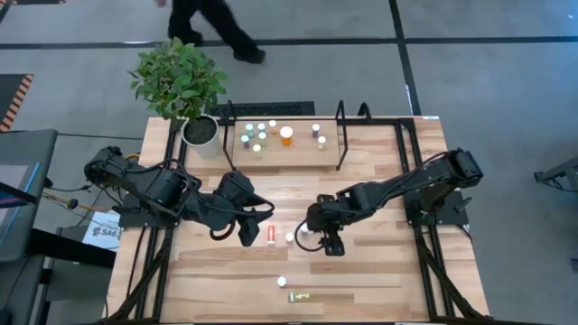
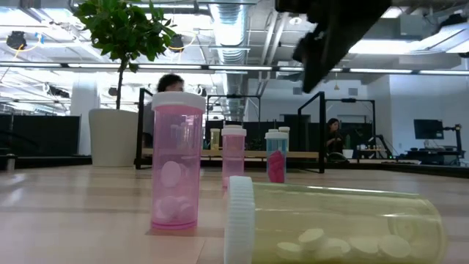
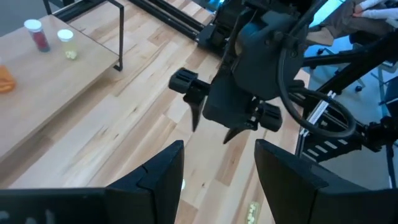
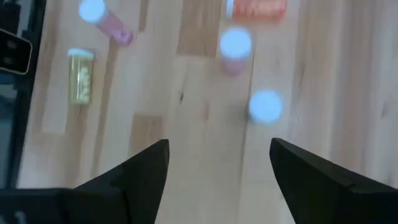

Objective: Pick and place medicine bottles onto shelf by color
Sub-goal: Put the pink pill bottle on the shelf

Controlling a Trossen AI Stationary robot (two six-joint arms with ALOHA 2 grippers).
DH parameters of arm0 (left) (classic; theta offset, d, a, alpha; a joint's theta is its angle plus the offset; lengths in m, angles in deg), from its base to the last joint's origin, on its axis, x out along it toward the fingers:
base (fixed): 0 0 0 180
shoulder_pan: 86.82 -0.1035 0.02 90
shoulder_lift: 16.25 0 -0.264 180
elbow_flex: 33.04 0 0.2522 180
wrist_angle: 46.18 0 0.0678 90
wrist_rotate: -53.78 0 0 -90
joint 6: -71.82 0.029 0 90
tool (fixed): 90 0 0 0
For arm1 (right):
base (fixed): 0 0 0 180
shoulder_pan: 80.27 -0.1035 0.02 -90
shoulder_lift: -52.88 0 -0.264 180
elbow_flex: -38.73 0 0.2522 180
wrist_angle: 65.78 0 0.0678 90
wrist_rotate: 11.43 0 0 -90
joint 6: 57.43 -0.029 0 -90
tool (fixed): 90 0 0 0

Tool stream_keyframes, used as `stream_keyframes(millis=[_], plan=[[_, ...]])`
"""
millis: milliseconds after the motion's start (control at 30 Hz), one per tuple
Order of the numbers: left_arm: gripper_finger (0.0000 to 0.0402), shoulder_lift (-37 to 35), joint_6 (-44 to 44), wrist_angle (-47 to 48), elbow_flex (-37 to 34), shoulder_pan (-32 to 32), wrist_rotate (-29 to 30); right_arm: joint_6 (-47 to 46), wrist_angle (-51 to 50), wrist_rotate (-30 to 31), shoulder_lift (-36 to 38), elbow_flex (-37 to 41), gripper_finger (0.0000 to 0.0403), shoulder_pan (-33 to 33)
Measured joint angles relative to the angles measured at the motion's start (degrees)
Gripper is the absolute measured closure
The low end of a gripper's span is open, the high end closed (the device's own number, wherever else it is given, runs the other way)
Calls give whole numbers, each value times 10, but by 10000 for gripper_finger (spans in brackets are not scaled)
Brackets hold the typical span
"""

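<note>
I count five bottles (image 1: 282, 283) off the shelf (image 1: 298, 144). Left gripper (image 1: 248, 236) and right gripper (image 1: 323, 242) both spread, empty.

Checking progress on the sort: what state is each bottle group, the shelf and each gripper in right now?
Shelf: holds about ten upright bottles.
Red bottle: lying on the table between the grippers.
Yellow bottle: lying near the table's front edge.
Pink bottle: upright, capped.
Left gripper: open, empty.
Right gripper: open, empty, above the loose bottles.
</note>
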Motion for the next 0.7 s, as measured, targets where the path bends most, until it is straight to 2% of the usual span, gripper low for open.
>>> stream_keyframes(millis=[200,467,700], plan=[[219,0,-7,1,0,0,-1,61,55,13,-11,1,105,3],[219,0,-12,5,0,0,-2,60,81,15,-72,1,105,11],[219,0,-12,17,0,0,-4,38,89,25,-88,1,105,14]])
